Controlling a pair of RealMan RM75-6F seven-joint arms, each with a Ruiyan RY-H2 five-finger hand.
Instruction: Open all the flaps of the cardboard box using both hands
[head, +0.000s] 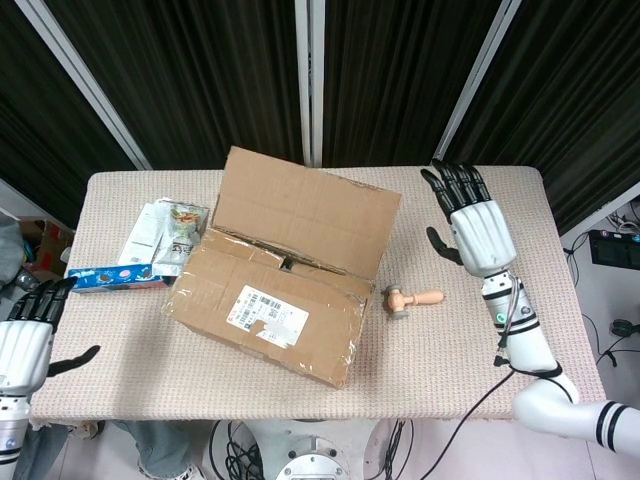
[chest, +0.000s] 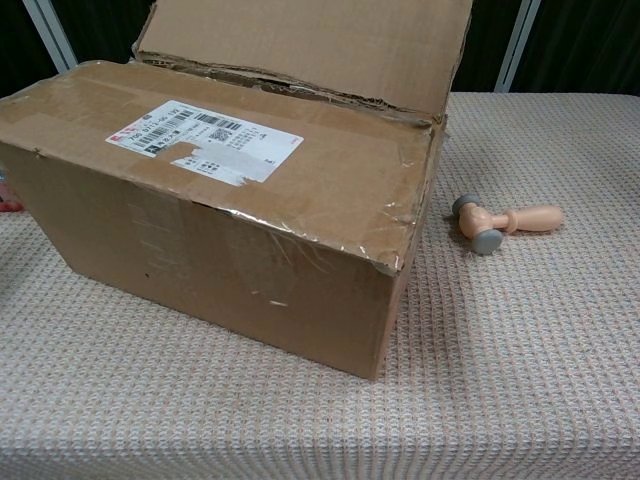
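The cardboard box (head: 268, 315) (chest: 230, 210) lies at the table's middle left. Its far flap (head: 305, 212) (chest: 310, 45) stands up and leans back. The near flap (head: 270, 305) (chest: 240, 150), with a white label, lies flat over the top. My right hand (head: 472, 220) is raised over the table's right side, fingers spread, holding nothing, well apart from the box. My left hand (head: 28, 335) hangs off the table's left edge, fingers apart and empty. Neither hand shows in the chest view.
A small wooden roller (head: 410, 298) (chest: 500, 222) lies just right of the box. Snack packets (head: 165, 232) and a blue packet (head: 112, 276) lie at the left, beside the box. The table (head: 480, 330) has a beige woven cover.
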